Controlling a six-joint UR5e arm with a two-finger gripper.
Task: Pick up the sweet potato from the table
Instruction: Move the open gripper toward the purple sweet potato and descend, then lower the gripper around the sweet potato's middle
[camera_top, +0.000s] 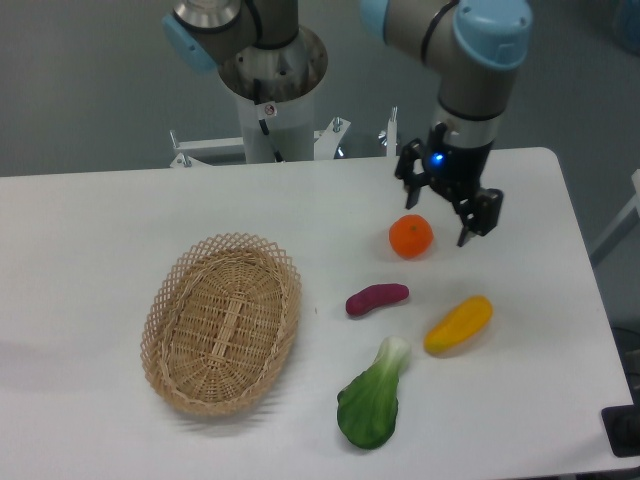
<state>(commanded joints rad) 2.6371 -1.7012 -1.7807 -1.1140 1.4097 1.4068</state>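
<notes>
Nearest the camera, a leafy green vegetable (370, 400) is lying at the front of the white counter (90, 230), with a wicker basket (222, 322) off to its 9 o'clock side. Just behind the greens, the sweet potato (377, 298) is resting on the counter, touching nothing, its long axis running roughly from 8 to 2 o'clock. A yellow-orange vegetable (458, 323) is sitting near it at 4 o'clock, and an orange (411, 236) is sitting close behind at 1 o'clock. Farthest back, the claw (440, 212) is hanging above the counter with its fingers spread and nothing between them. From the claw, the sweet potato is lying toward 7 o'clock, nearer the camera, so the reach looks to be forward, down and past the orange.
</notes>
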